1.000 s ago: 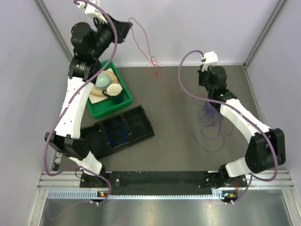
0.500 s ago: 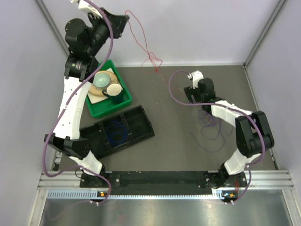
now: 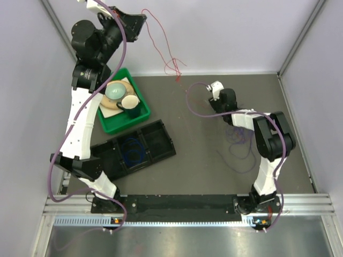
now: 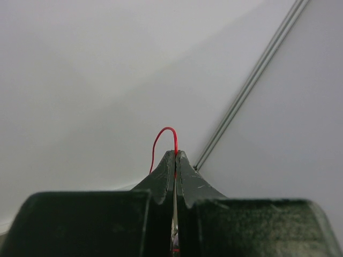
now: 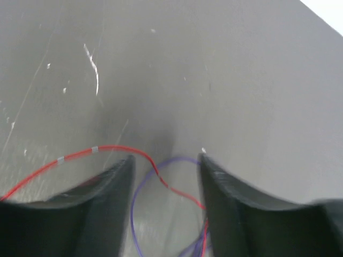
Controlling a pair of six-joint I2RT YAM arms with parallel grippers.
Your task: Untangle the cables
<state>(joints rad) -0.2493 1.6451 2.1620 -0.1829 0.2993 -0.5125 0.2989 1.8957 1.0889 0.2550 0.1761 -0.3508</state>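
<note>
My left gripper (image 3: pixel 140 19) is raised high at the back left, shut on the red cable (image 3: pixel 161 48). From the fingers the cable hangs down to a small tangle (image 3: pixel 174 67) near the back wall. In the left wrist view the closed left gripper (image 4: pixel 176 153) pinches a red loop (image 4: pixel 163 130). My right gripper (image 3: pixel 221 103) is low over the table at centre right. In the right wrist view the right gripper (image 5: pixel 166 157) is open, with a red cable (image 5: pixel 107 149) and a purple cable (image 5: pixel 140 187) lying between the jaws. More purple cable (image 3: pixel 241 147) lies loose. A blue cable (image 3: pixel 131 150) is coiled in the black tray.
A green bin (image 3: pixel 140 115) with a plate, bowls and a cup stands at the left. The black compartment tray (image 3: pixel 161 140) lies in front of it. Walls close in behind and at both sides.
My right arm has swung left and folded towards the table's middle, and its gripper has gone from shut to open. My left gripper has lifted the red cable slightly higher.
</note>
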